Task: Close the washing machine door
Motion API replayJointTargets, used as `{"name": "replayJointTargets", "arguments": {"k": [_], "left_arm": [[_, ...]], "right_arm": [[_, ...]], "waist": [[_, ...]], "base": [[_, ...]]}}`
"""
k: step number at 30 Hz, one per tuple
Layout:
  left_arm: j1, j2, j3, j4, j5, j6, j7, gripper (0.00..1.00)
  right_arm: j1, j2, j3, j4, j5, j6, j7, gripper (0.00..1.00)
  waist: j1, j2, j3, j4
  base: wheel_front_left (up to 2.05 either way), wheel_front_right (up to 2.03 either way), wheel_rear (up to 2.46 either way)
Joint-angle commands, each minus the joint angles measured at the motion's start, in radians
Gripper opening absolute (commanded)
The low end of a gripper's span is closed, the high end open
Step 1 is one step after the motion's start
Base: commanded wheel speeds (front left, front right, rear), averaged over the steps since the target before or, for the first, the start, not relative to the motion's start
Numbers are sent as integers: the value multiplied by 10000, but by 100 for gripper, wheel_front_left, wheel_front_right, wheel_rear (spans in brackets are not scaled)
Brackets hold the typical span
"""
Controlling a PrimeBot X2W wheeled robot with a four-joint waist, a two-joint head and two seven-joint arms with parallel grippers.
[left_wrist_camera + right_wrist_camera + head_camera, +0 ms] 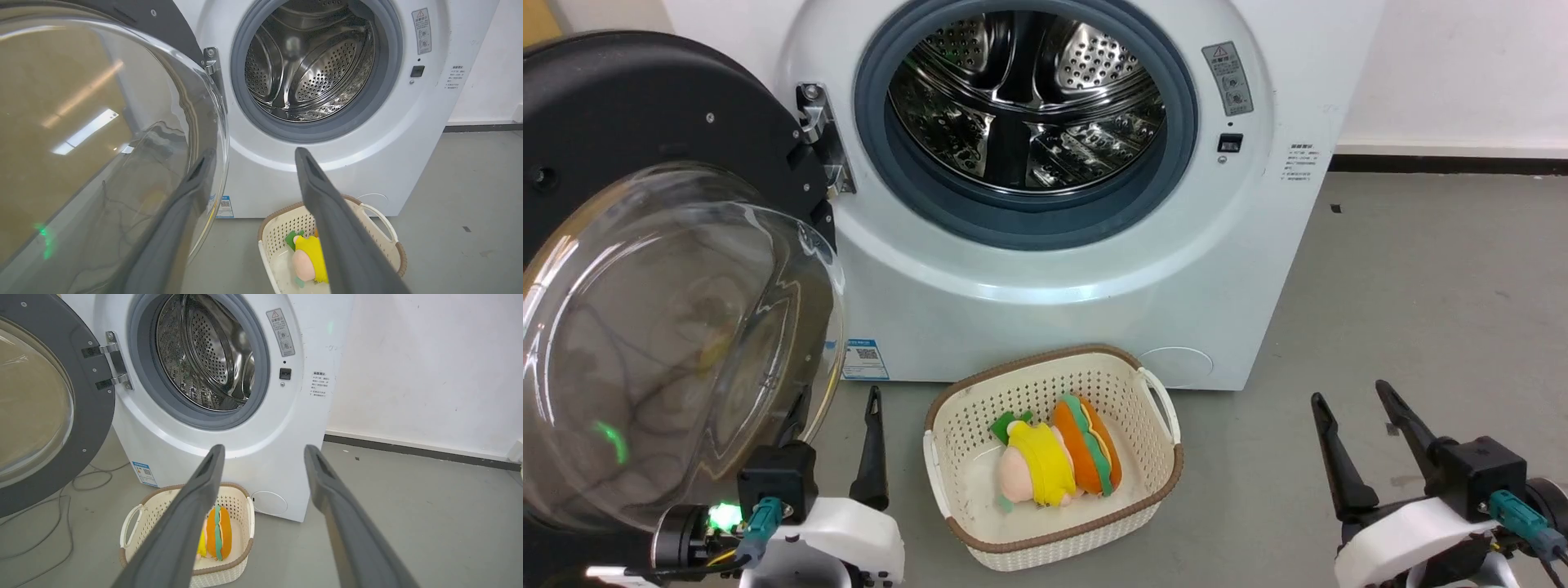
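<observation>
Washing machine door (621,106) hangs wide open at 9 o'clock of the drum (1021,106), closing not started; left gripper (837,400) and right gripper (1349,392) both spread, empty.

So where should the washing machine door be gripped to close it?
Probably the door's black rim, far side from the hinge, left gripper coming from the robot's left: leverage is best there, and the bulging glass bowl looks too smooth to pinch.
</observation>
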Motion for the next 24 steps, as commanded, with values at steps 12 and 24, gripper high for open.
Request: {"name": "replayJointTargets", "arguments": {"k": [12,24], "left_arm": [[-503,248,-355,-737,50,467,-346,0],[-1173,550,72,-1806,-341,473,-596,0]], "right_arm": [[-10,8,-336,-58,368,-2,-341,100],[-41,11,-625,-5,582,-3,-591,100]], "waist": [[0,0,117,390],[0,0,253,838]], "base": [[0,0,0],[0,0,0]]}}
